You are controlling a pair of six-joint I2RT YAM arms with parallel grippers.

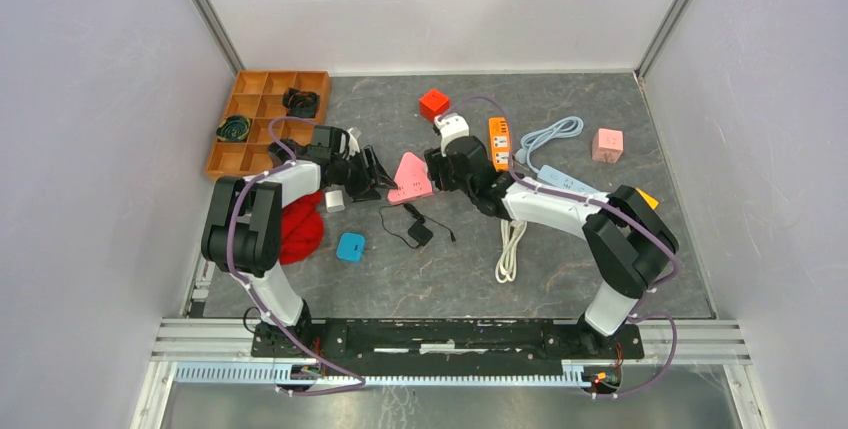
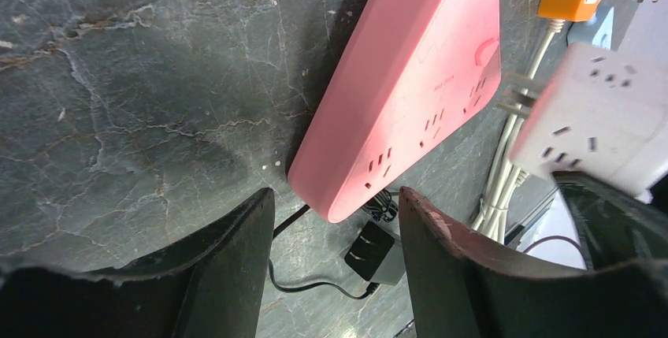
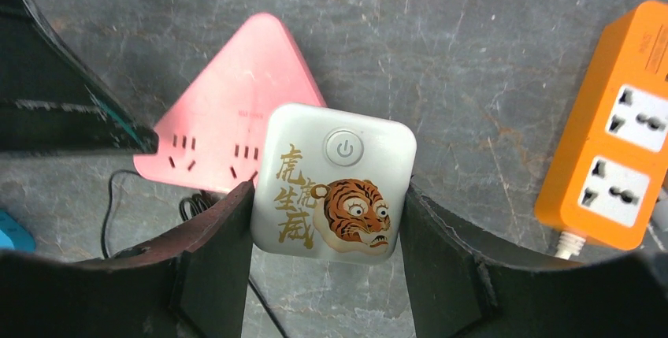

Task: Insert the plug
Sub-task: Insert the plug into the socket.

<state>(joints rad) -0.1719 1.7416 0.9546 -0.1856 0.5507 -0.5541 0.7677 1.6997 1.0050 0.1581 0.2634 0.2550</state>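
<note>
Right wrist view: a tiger-printed plug cube (image 3: 335,176) is pinched between the fingers of the right gripper (image 3: 327,196).
The cube is held just beside the socketed edge of the pink triangular power strip (image 3: 224,113), with its prongs (image 2: 516,95) turned towards the strip. The fingers of the left gripper (image 2: 337,200) are spread around one corner of the strip; contact cannot be told.

White, round-cornered cube plug (image 3: 333,179), with a grey power button, a tiger picture and gold characters on its face, clamped between the fingers of the right gripper (image 3: 327,196) and held off the table. Metal prongs (image 2: 516,94) bare, just beside the power strip's edge and in no socket. Pink triangular power strip (image 3: 228,109) lying flat on the grey table, with rows of sockets along its edges.
</note>
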